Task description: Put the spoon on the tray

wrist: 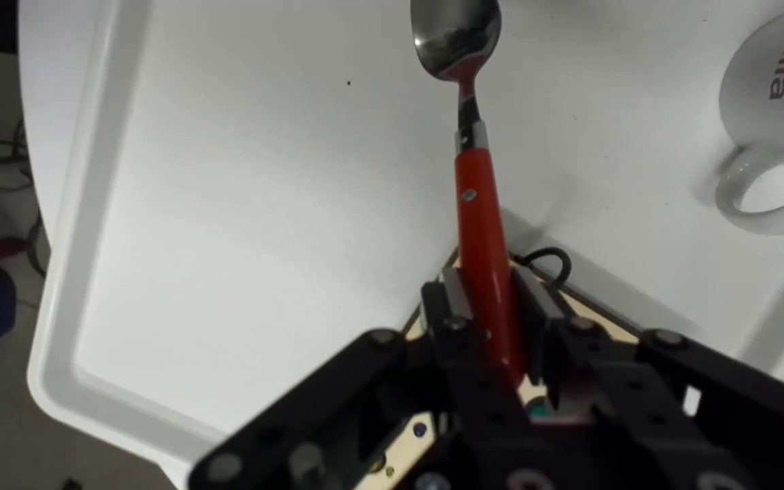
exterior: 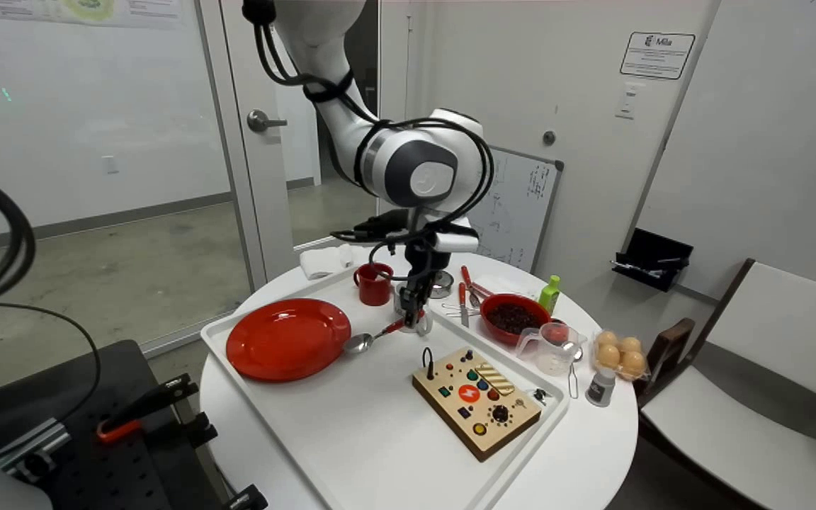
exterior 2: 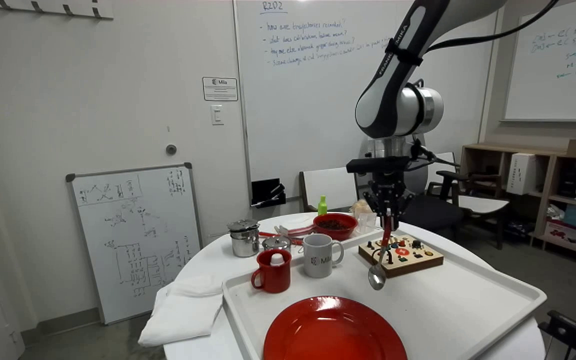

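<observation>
The spoon has a red handle and a silver bowl. It shows in both exterior views [exterior: 359,344] [exterior 2: 377,277] and in the wrist view [wrist: 478,197]. My gripper [wrist: 491,299] is shut on the red handle near its end. In the exterior views the gripper [exterior: 415,320] [exterior 2: 388,222] points down and the spoon hangs tilted, bowl lowest. The spoon is over the large white tray [exterior: 365,425] [exterior 2: 448,305] [wrist: 263,204]. The size of the gap between bowl and tray is hard to tell. The fingers hide part of the handle's end.
On the tray are the red plate [exterior: 287,340], the wooden board with coloured dots [exterior: 475,400], the red cup [exterior 2: 274,272] and a white mug [exterior 2: 318,255]. A red bowl [exterior: 513,317], a measuring cup [exterior: 550,347] and eggs [exterior: 620,352] stand beyond the tray's rim.
</observation>
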Tool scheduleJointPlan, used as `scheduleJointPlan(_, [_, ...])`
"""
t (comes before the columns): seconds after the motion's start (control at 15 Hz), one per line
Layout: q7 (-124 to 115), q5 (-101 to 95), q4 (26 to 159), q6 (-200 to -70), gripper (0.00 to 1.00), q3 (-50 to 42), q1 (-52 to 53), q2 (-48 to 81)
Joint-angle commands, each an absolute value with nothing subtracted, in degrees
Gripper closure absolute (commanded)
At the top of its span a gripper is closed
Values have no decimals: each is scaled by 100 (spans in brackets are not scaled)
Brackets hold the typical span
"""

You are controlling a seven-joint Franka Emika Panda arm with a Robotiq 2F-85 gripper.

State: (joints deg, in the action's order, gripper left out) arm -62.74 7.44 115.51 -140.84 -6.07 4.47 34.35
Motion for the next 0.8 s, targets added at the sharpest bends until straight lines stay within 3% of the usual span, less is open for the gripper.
scheduleJointPlan(0.0, [-6272, 1661, 11594, -14174, 86, -343, 21, 3614])
scheduleJointPlan(0.73, [-6135, 3898, 12329, -15307, 86, 19, -522, 3693])
